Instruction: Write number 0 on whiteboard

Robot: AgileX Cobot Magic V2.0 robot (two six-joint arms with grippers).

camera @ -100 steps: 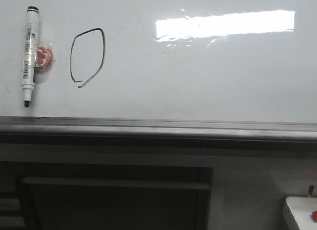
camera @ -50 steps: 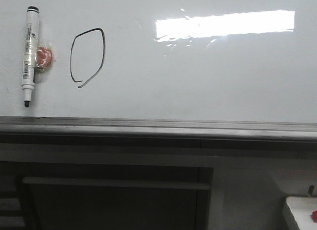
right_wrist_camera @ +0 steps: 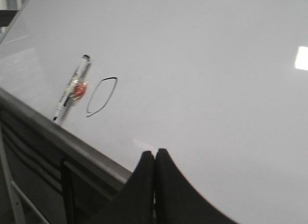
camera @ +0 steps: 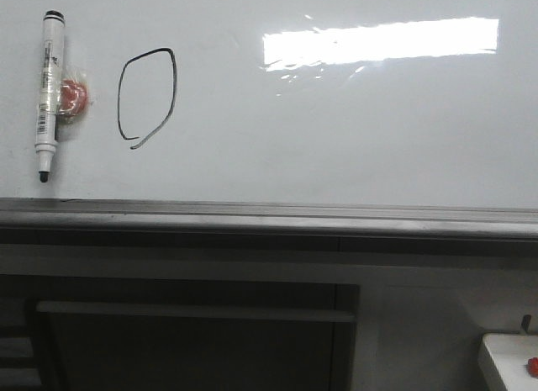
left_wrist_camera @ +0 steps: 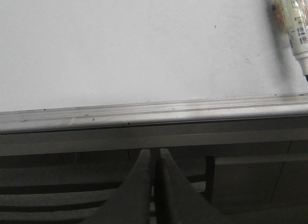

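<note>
dark shelving unit below, white ledge at right

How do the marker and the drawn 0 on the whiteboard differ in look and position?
The marker is a solid white barrel with black ends; the number 0 is only a thin black outline. The marker lies left of the number 0, and its tip reaches lower on the whiteboard. The marker has a red blob beside it; the number 0 stands alone. Both are roughly upright and similar in height.
</note>
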